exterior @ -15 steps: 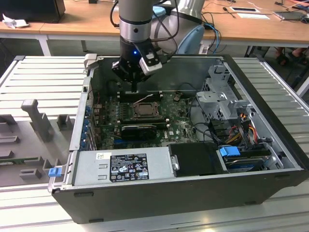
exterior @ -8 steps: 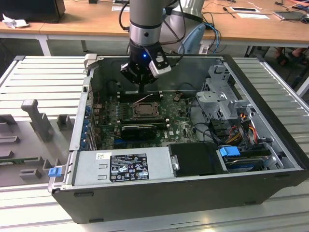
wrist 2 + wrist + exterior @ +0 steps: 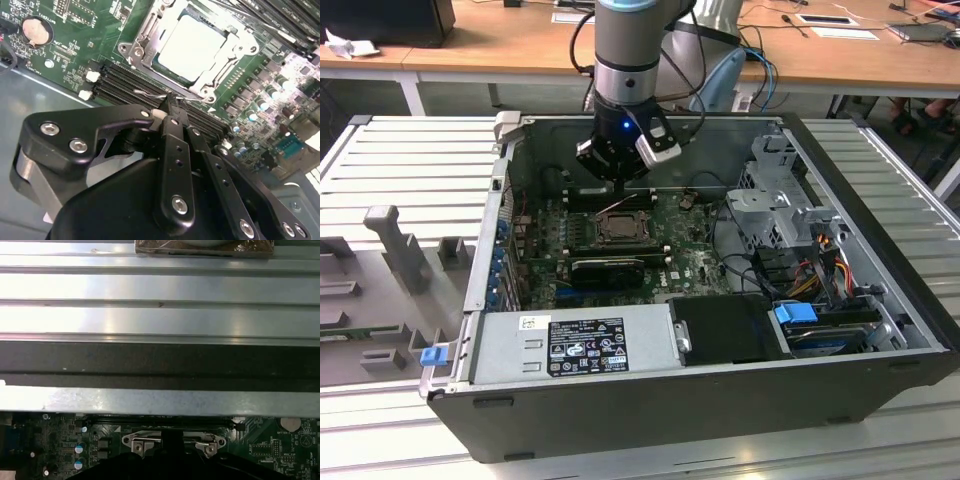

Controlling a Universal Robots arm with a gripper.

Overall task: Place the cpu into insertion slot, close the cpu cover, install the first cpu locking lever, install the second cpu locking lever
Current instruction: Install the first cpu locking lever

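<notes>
The cpu (image 3: 192,45) is seen already seated in the insertion slot (image 3: 150,62), its pale metal face showing through the cut-out of the cpu cover (image 3: 235,37), which appears to lie shut over it. In the second wrist view the gripper (image 3: 172,102) is held just beside the near edge of the socket, and its fingers (image 3: 176,114) look clenched together, with a thin wire locking lever (image 3: 150,93) at their tip; whether the wire is pinched or only touched cannot be told. In the exterior view the gripper (image 3: 617,185) is seen low inside the computer case (image 3: 650,400), over the green circuit board (image 3: 695,255). The lever is judged to be light, springy and slippery, best taken near its bent free end. The chip is judged fragile and is best left untouched.
</notes>
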